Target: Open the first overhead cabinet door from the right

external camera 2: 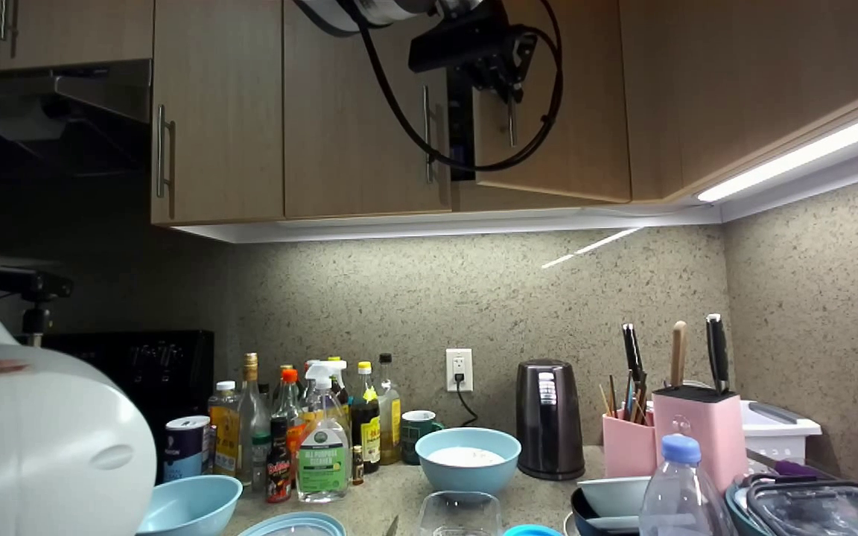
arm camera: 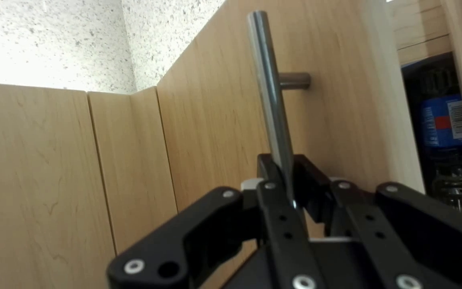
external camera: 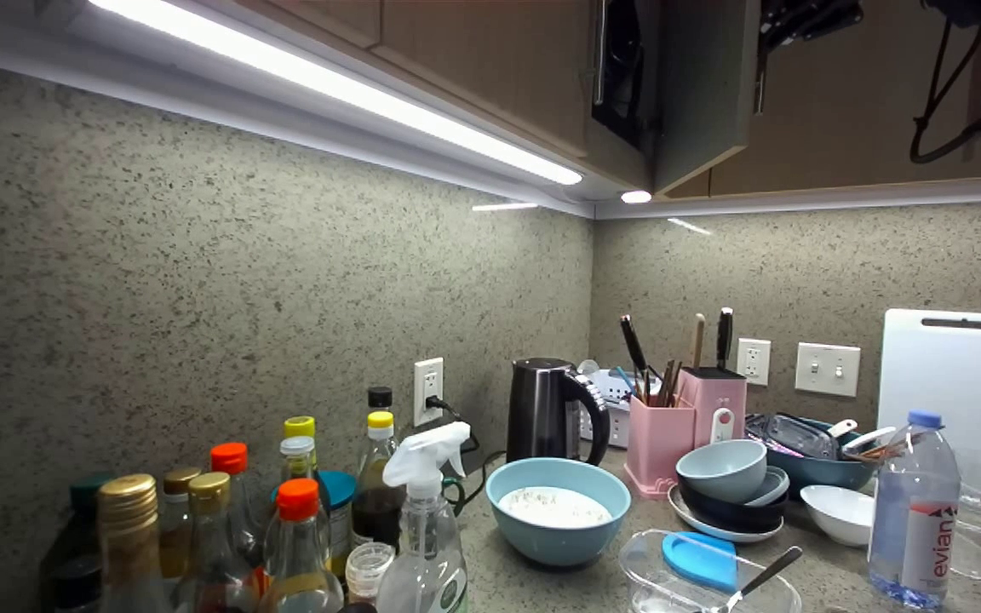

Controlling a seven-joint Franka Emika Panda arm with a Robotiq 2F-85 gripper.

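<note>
The rightmost overhead cabinet door (external camera 2: 559, 149) is light wood and stands partly open, its free edge swung out. It also shows in an exterior view (external camera: 703, 94) and fills much of the wrist view (arm camera: 215, 108). Its metal bar handle (arm camera: 269, 80) runs between my fingertips in the wrist view; the handle's lower end (external camera 2: 512, 126) shows below the gripper in an exterior view. My gripper (arm camera: 288, 172) is closed around the bar. It also shows in both exterior views (external camera 2: 512, 93) (external camera: 806, 21). The part of the handle behind the fingers is hidden.
The adjacent cabinet door (external camera 2: 366, 112) is shut. A bottle with a blue label (arm camera: 447, 120) stands inside the opening. A black cable (external camera 2: 548, 134) loops below the wrist. Bottles, a light blue bowl (external camera 2: 468, 454), a kettle (external camera 2: 550, 417) and a pink knife block (external camera 2: 701, 432) stand below.
</note>
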